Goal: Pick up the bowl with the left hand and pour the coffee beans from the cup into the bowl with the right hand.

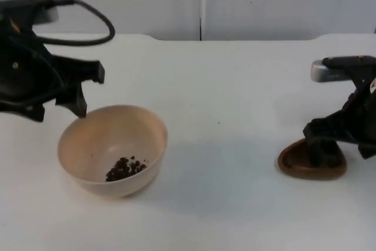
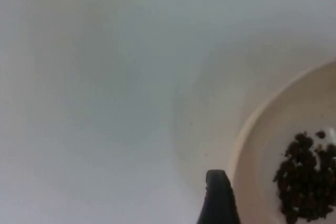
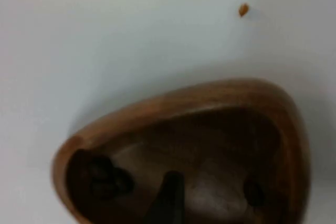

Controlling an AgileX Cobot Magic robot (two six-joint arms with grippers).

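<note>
A beige bowl [image 1: 94, 145] stands on the white table at the left, with a small heap of coffee beans [image 1: 124, 168] in its bottom. My left gripper [image 1: 89, 93] hovers open just beyond the bowl's far-left rim, apart from it. In the left wrist view one fingertip [image 2: 218, 200] sits outside the bowl's rim [image 2: 242, 145], near the beans [image 2: 307, 182]. A brown wooden cup [image 1: 299, 168] rests on the table at the right. My right gripper [image 1: 343, 148] is open over it, with one fingertip [image 3: 168, 198] inside the cup [image 3: 210, 98]. A few beans [image 3: 105, 178] stay in it.
A small orange crumb [image 3: 243, 9] lies on the table beyond the cup. A tiny dark speck [image 1: 219, 123] lies mid-table. The grey partition wall [image 1: 200, 4] closes the far edge. Bare white table top [image 1: 223, 163] stretches between bowl and cup.
</note>
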